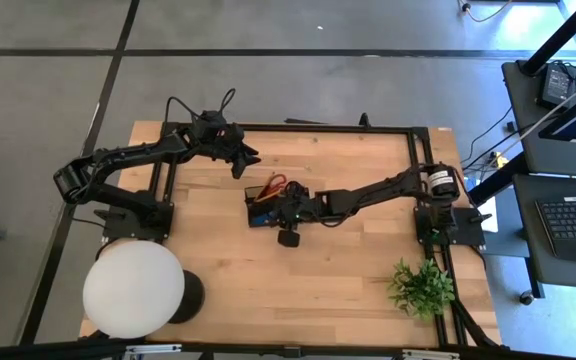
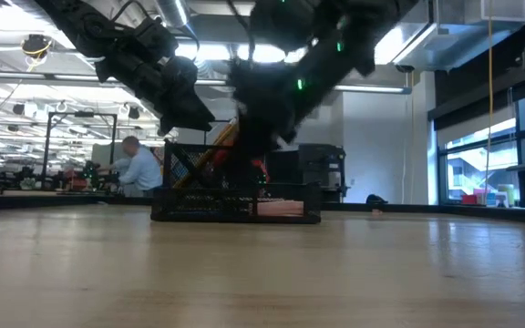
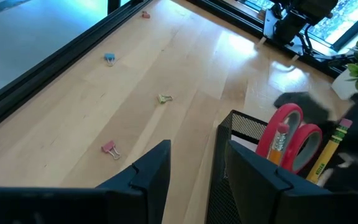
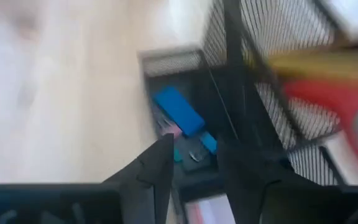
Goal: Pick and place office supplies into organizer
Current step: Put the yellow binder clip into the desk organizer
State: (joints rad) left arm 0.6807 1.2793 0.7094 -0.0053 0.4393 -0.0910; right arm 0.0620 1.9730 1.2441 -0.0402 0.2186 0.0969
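Observation:
The black mesh organizer (image 1: 266, 205) stands mid-table. Red scissors handles (image 3: 288, 134) and a yellow pencil (image 3: 329, 149) stick up out of it, and a pink block (image 2: 281, 208) lies in its low part. My right gripper (image 4: 194, 158) is open and hangs slanting down over a small compartment (image 4: 179, 62). Blue pieces (image 4: 178, 111) and a pink one lie in that compartment, and nothing is between the fingers. My left gripper (image 3: 194, 165) waits open above the table by the organizer's far left corner, also with nothing in it.
Small clips lie loose on the wood: blue (image 3: 109, 58), yellow-green (image 3: 164, 98), pink (image 3: 109, 148), red (image 3: 145, 14). A white round lamp (image 1: 133, 288) stands near left, a green plant (image 1: 421, 288) near right. A black frame (image 1: 318, 128) borders the table. A person (image 2: 139, 169) sits far behind.

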